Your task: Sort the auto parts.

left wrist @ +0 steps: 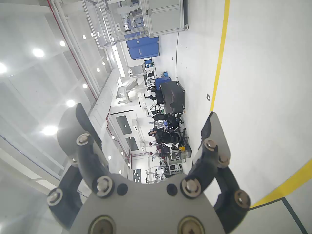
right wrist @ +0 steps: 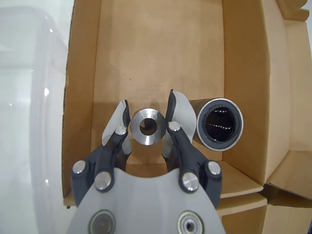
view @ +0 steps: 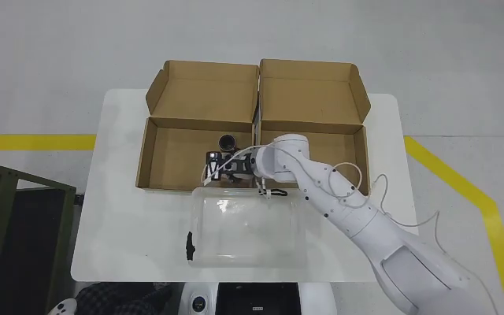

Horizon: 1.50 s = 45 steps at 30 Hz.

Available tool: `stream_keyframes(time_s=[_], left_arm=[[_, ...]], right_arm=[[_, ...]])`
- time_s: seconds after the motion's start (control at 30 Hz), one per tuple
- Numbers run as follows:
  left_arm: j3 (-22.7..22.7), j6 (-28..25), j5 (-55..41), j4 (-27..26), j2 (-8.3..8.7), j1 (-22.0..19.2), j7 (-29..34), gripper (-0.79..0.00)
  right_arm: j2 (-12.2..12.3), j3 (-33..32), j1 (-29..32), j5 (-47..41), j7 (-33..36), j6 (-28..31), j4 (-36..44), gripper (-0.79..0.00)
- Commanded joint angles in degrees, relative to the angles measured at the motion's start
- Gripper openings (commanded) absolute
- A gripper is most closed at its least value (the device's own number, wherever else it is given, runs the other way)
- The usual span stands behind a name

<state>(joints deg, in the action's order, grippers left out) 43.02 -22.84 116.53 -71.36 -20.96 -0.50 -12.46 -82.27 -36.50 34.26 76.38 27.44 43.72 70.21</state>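
Right hand is clamped on a short steel sleeve with a centre bore, inside the left open cardboard box at the surface's far edge, towards the box's right wall. A steel cylindrical bearing with ball rows inside lies just beside it. Left hand has its fingers apart and holds nothing.

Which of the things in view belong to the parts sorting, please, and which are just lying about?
Job: steel bushing in the right gripper; linear bearing beside it; cardboard box around both; second cardboard box; clear bin; small black part at the bin's edge.
Lying about: dark crate beside the table; yellow floor tape.
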Motion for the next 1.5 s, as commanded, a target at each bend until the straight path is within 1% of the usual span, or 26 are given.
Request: stream_keyframes(time_s=[0.0,0.27,0.53,0.7,0.93,1.2,1.47], left_arm=[[0.0,0.0,0.0,0.0,0.0,0.0,0.0,0.0],[0.0,0.0,0.0,0.0,0.0,0.0,0.0,0.0],[0.0,0.0,0.0,0.0,0.0,0.0,0.0,0.0],[0.0,0.0,0.0,0.0,0.0,0.0,0.0,0.0],[0.0,0.0,0.0,0.0,0.0,0.0,0.0,0.0],[0.0,0.0,0.0,0.0,0.0,0.0,0.0,0.0],[0.0,0.0,0.0,0.0,0.0,0.0,0.0,0.0]], right_arm=[[0.2,-0.8,0.2,-0.4,-0.4,0.2,1.4,-0.517],[1.5,-5.2,2.0,-0.9,-0.5,0.1,8.0,-0.505],[3.8,-11.6,8.2,-0.9,-0.1,0.1,16.3,-0.496],[5.6,-16.4,13.9,-0.1,0.0,1.0,22.4,-0.477],[8.1,-24.3,22.8,1.4,-2.2,2.2,30.5,-0.459],[10.4,-34.1,33.0,1.8,-7.8,2.0,35.6,-0.443],[12.4,-45.8,43.2,4.6,-14.5,0.6,39.5,-0.416]])
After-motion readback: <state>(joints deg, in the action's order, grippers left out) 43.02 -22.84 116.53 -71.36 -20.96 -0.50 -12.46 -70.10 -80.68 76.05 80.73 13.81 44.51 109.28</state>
